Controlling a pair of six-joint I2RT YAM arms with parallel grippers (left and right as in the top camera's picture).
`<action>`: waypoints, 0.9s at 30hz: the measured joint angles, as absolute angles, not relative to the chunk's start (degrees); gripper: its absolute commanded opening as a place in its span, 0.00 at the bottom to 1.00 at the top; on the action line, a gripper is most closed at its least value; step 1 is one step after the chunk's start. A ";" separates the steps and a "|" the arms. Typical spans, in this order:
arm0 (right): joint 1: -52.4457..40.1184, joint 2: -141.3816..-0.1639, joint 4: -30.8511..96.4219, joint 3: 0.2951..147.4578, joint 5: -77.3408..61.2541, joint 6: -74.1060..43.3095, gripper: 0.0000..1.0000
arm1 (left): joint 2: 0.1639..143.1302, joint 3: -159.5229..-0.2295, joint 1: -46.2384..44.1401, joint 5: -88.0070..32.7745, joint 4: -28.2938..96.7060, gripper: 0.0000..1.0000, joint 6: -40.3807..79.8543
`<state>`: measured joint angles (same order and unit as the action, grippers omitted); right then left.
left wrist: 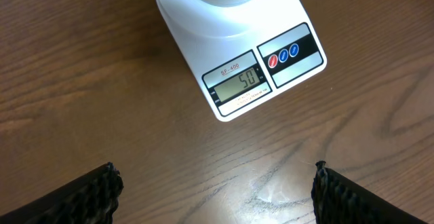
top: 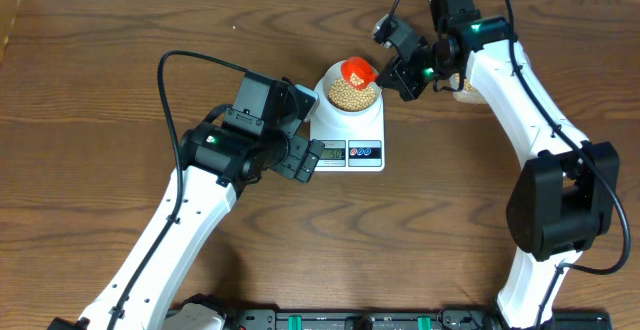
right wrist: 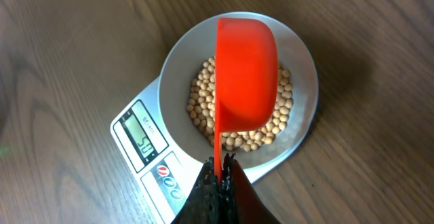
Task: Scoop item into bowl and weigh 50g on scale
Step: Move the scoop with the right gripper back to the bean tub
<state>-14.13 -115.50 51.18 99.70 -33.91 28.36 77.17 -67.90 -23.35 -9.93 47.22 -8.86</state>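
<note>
Presently, L to R:

1. L gripper: jaws spread wide, nothing between them. Hangs over bare table, on the display side of the scale and apart from it. Idle by the look of it.
2. Scale: flat on table, mid-scene, between both arms. Display faces the near edge and shows 50, i.e. target apparently reached.
3. Bowl: sits on the scale's far half, upright, within the platform.
4. Beans: heaped in the bowl bottom, approx. level, well below the rim. None seen spilled on table.
5. Scoop: orange, cup open side up above the beans, underside toward the wrist cam. Contact with beans or not: can't tell. Long axis runs straight from the cup back along the thin handle into the R jaws.
6. R gripper: clamped tight on the handle end, just outside the bowl's right rim.

Key relation: cup lies dead ahead of the R jaws, over the bowl. R arm nearer and already holding, so the next move is prob. the R arm's: lift and back out along the handle axis, w/o clipping the rim or nudging the bowl.
</note>
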 measured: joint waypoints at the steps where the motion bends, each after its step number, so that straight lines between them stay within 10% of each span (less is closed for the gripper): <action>1: -14.02 -115.50 51.18 99.70 -33.91 28.36 0.01 | 77.17 -67.90 -23.35 -9.93 47.22 0.92 -8.86; 27: 4.56 -112.81 61.43 104.36 -50.09 24.67 0.01 | 77.17 -67.90 -23.35 -9.93 47.22 0.92 -8.86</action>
